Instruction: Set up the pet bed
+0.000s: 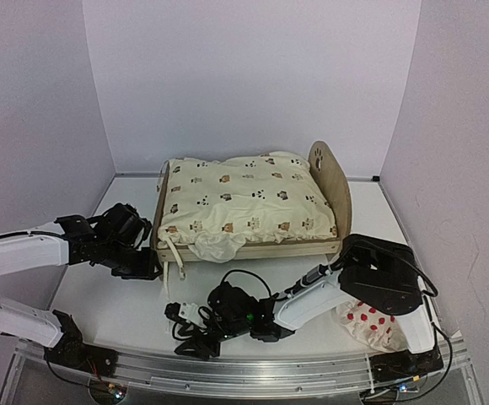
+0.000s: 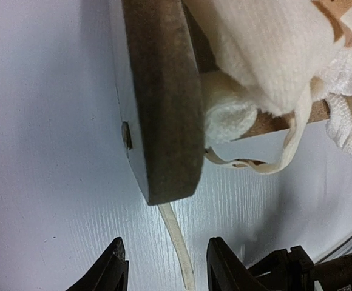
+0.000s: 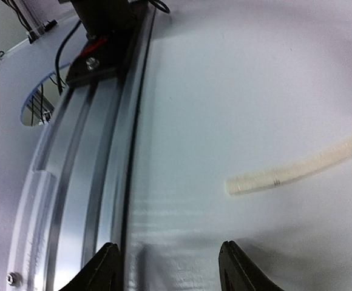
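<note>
The small light plywood pet bed (image 1: 330, 179) stands in the far middle of the white table (image 1: 118, 316). Its rounded right end board with the paw-print cutout is upright. The left end board is seen only edge-on. A cream animal-print cushion (image 1: 244, 198) fills the frame and hides the base completely; a crumpled corner spills over the near rail.

The left gripper (image 1: 147, 268) is raised above the table at the bed's near left corner. In the left wrist view its dark fingers (image 2: 116, 270) are spread, with a thin cream fabric tie (image 2: 177, 239) lying on the table between them and neither finger pressing on it. Just beyond them is the dark edge of the end board (image 2: 164, 103), with cushion fabric bunched behind it.

The right gripper (image 1: 180, 331) lies close to the table's near edge, left of centre. Its wrist view is blurred. The fingers (image 3: 106, 267) are cut off at the bottom of that view and stand apart with nothing between them. The end of a cream tie (image 3: 291, 173) rests on the table ahead and to the right, clear of them. The grey metal rail (image 3: 85, 182) runs along the left.

A white pillow with red dots (image 1: 369, 325) lies at the near right, largely hidden behind the right arm.
</note>
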Controlling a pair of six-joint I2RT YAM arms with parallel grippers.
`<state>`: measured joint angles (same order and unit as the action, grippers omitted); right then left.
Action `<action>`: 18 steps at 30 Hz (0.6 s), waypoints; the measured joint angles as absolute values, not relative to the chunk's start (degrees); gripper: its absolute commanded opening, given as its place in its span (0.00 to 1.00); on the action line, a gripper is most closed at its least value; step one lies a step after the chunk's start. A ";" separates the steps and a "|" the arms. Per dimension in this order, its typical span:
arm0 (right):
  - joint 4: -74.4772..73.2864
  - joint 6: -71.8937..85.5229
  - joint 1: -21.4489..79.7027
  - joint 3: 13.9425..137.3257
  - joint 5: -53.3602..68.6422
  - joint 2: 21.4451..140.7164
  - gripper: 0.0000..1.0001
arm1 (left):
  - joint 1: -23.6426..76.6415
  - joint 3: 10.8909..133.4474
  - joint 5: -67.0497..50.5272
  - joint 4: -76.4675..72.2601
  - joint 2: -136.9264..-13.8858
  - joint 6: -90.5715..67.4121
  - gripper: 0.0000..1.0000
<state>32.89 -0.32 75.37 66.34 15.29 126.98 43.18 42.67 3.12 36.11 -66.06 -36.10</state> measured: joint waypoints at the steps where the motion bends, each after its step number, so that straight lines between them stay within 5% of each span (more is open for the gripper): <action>1: 33.26 -0.88 75.35 65.16 14.14 126.36 0.67 | 43.18 42.47 3.09 35.96 -66.09 -36.10 0.45; 18: 33.81 -4.34 72.32 75.12 -16.78 128.62 0.64 | 43.46 42.21 6.03 35.29 -62.94 -36.36 0.42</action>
